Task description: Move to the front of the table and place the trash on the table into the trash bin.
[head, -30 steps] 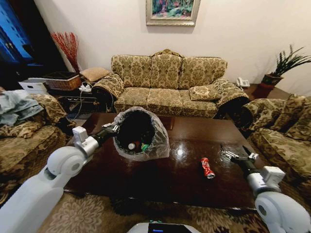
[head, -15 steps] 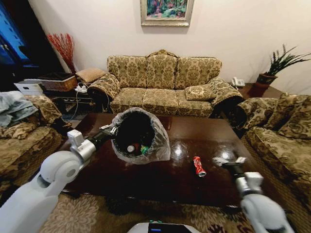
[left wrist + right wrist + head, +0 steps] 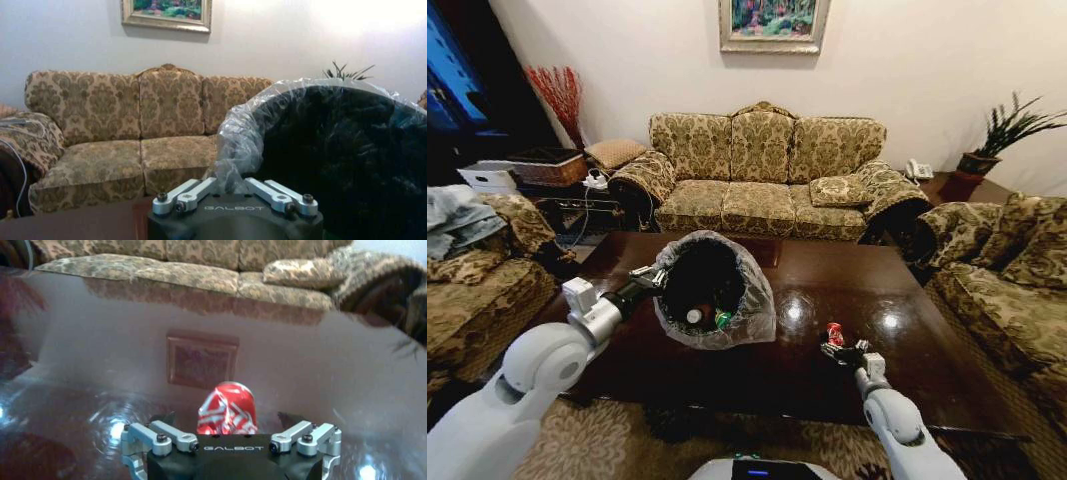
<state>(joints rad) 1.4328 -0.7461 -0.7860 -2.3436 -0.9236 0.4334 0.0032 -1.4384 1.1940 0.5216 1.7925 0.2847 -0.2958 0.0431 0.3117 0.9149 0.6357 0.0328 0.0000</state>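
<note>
Right gripper [image 3: 227, 437] was low over the table [image 3: 927, 340], fingers [image 3: 143, 437] spread wide either side of the red can [image 3: 227, 407], not yet pinching. Can lay on its side on the glossy top, near the front-right part, between the jaws w/ its far end poking out past them. In head view, right gripper [image 3: 839, 352] sat right at the can [image 3: 834, 333], approx. touching distance; contact itself not clear.

Left gripper [image 3: 233, 192] was pressed together on the plastic liner at the rim of the trash bin [image 3: 333, 155], holding it tilted above the table w/ the mouth facing the robot. In head view, left gripper [image 3: 647, 277] was at the bin's left rim; trash bin [image 3: 712, 290] hung above the left-centre of the table. A small bottle [image 3: 694, 316] and a green wrapper [image 3: 723, 320] were already inside, low in the bag.

Judged: step in hand = grasping the can, last piece seen on the top. To do well: centre jaws across the can's width, not its length; go low enough to get below its roundest part, w/o scraping the wood. Close gently, since a crushed can may slip or roll on such a slick surface. Lift straight up before swinging across. Keep bin steady, mouth open toward the right arm; thin liner grip could slide.
</note>
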